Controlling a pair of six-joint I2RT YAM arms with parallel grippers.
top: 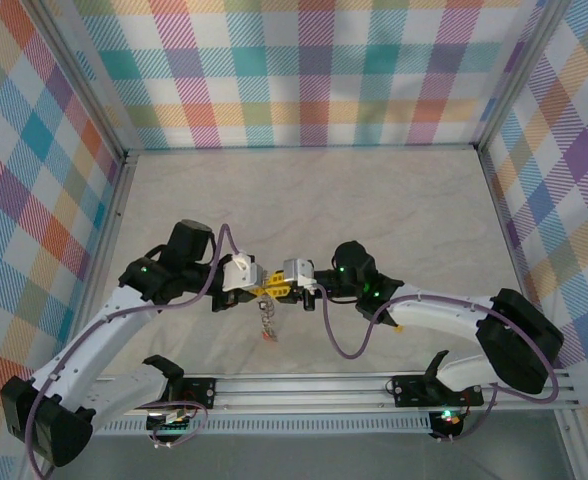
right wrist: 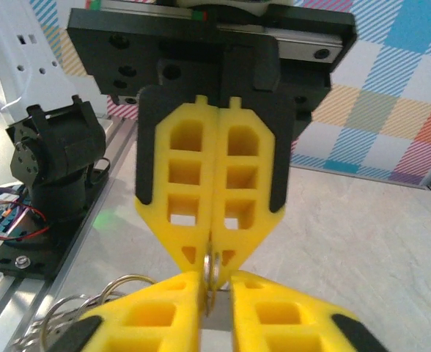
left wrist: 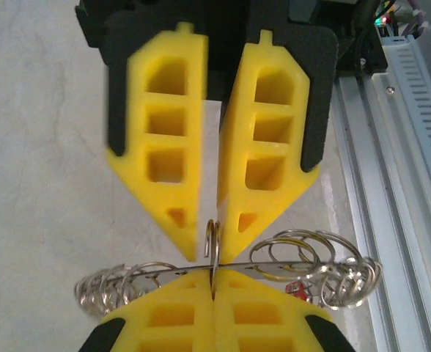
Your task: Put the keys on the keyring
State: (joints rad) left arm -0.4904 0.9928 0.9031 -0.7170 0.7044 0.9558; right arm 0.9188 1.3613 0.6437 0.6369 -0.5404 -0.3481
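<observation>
above the pale desk (top: 304, 190), left hand (left wrist: 210, 242) and right hand (right wrist: 212, 268) meet tip to tip, left pinched shut on the keyring (left wrist: 303, 257), right still slightly open, mid-threading; next likely needs a fine, aligned slide.

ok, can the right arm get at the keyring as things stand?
Probably yes, it looks to be there already. The right gripper meets the left gripper tip to tip, the left shut on a small ring, the right still slightly open, and the keyring runs straight across their tips with nothing in between.
</observation>
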